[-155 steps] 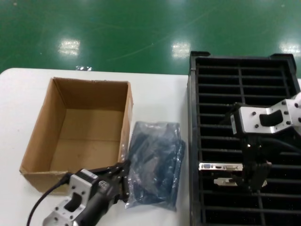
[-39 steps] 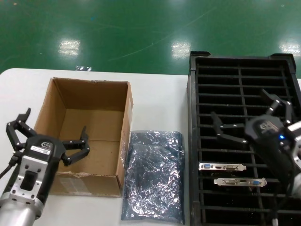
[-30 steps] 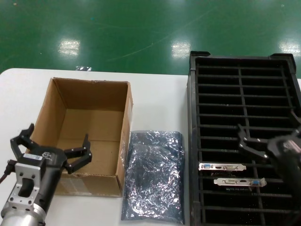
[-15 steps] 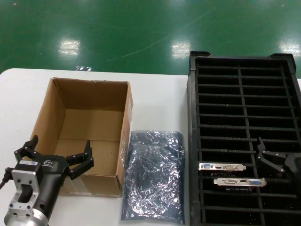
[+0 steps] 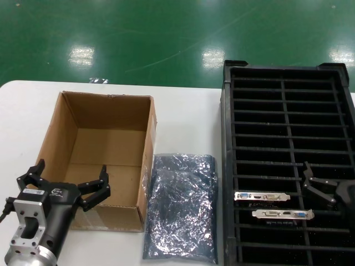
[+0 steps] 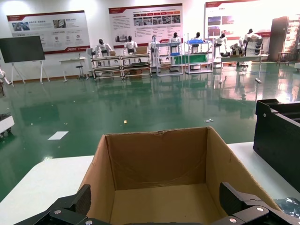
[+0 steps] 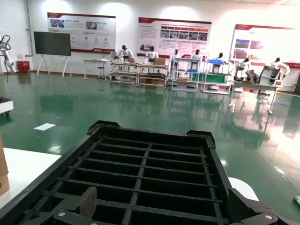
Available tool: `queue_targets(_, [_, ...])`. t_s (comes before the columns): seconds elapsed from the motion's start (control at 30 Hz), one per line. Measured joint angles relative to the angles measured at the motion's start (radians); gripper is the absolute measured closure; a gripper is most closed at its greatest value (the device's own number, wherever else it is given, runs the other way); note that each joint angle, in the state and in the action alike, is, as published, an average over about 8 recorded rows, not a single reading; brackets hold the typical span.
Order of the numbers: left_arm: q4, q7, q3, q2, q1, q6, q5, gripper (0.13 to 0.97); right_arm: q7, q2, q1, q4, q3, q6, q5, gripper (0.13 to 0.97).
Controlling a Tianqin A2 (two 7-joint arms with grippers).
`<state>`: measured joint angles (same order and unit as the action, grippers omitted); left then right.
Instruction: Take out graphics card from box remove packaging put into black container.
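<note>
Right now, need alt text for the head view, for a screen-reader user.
Two cards stand in slots of a black container on the right of a white table. An empty box sits on the left with a flat packaging bag beside it. The left gripper is at the box's near wall and the right gripper over the container, jaws open.

Before me lies a white table (image 5: 188, 119), and beyond it a glossy green floor (image 5: 166, 33) mirrors the ceiling lights. Far off I see posters (image 6: 145, 18) on the wall, shelving racks (image 6: 140, 61) and a dark screen on a stand (image 7: 51, 44).
</note>
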<state>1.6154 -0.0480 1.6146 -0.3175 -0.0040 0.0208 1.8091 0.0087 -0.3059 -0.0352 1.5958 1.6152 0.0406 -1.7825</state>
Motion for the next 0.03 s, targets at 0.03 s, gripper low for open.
queue_targets(0.03, [0.0, 0.0, 0.0, 0.0, 0.0, 0.0, 0.0, 0.132, 0.0, 0.0, 0.0, 0.0, 0.0, 0.0, 0.0, 0.129])
